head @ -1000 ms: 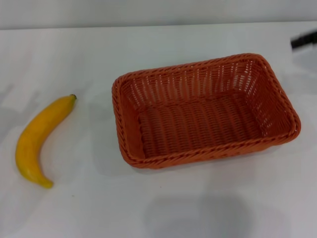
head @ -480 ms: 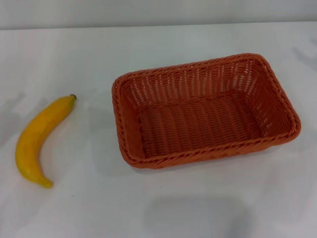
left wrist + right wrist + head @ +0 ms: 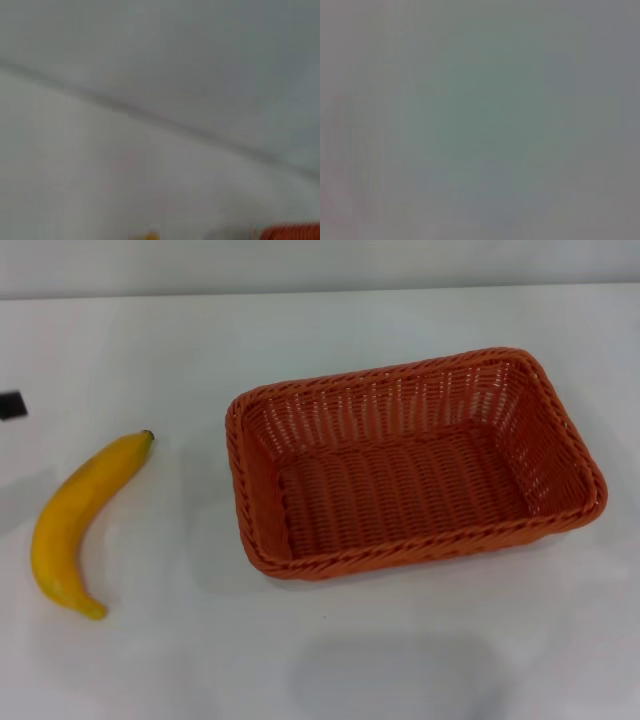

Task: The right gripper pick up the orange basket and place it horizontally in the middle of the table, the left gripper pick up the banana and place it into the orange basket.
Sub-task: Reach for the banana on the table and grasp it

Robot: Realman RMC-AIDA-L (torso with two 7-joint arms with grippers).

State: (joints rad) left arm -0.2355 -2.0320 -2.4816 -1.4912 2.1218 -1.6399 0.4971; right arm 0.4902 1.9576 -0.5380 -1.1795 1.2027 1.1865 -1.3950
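The table [image 3: 330,330] is spreading white across the whole head view, and the orange basket [image 3: 410,465] is sitting on it a little right of the middle, lying lengthwise and with nothing inside it. The banana [image 3: 78,525] is lying well apart from it, near the left side, with its dark stem tip pointing toward the far edge. Only a small black tip of the left gripper [image 3: 11,405] is showing at the left border, beyond the banana; whether it is wide or narrow I cannot tell. The right gripper is not appearing in any view. I judge the basket step is finished and the banana step is beginning; next, the left gripper is needing to descend over the banana's middle.
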